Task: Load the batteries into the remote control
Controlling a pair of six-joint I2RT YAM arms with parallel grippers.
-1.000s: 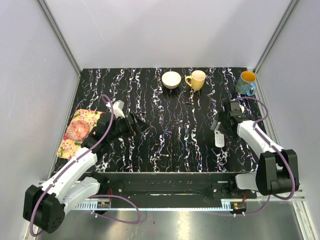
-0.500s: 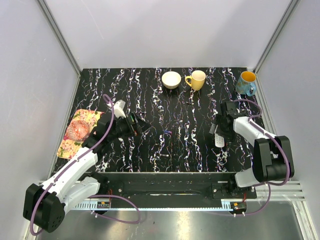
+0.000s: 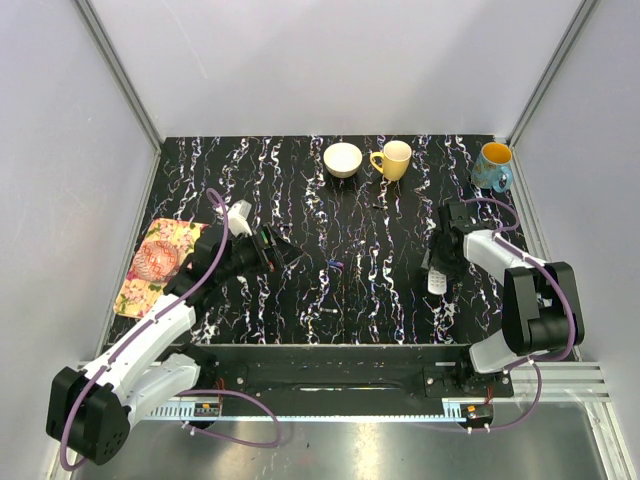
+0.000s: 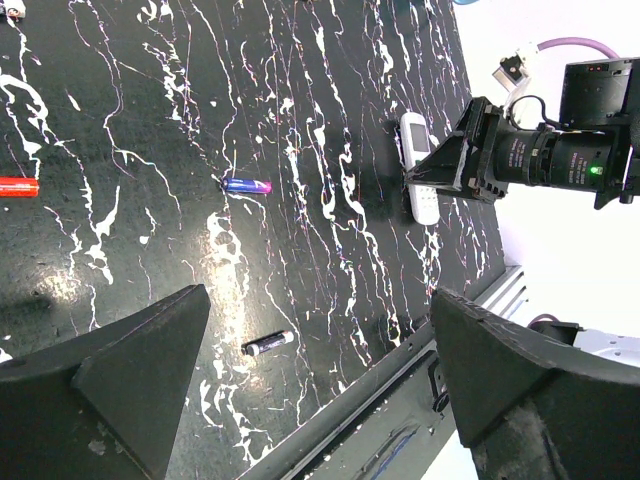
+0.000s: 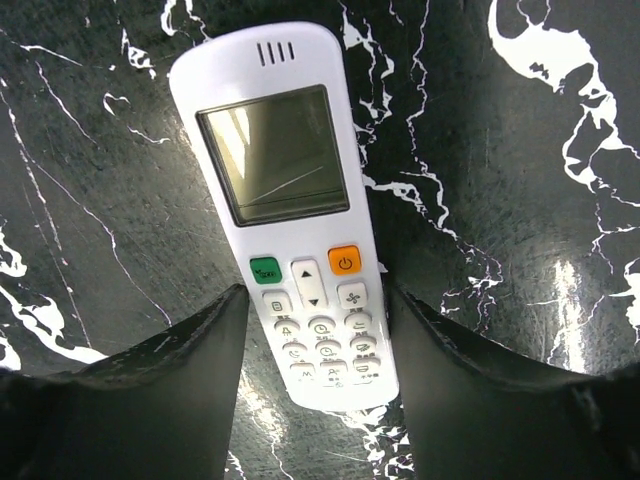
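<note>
While the left tool (image 4: 318, 295) gapes wide and empty over the glossy black, white-veined table (image 4: 130, 90), three slim cylinders lie loose on it: a bluish-purple battery (image 4: 246, 185), a red battery (image 4: 18, 186) and a dark battery (image 4: 268, 343). Toward the table's right side, the smooth white plastic remote control (image 5: 300, 220) lies screen and buttons up. The right tool (image 5: 315, 300) sets its blunt black jaws, partly closed, close along the remote's button end; whether they pinch it I cannot tell.
</note>
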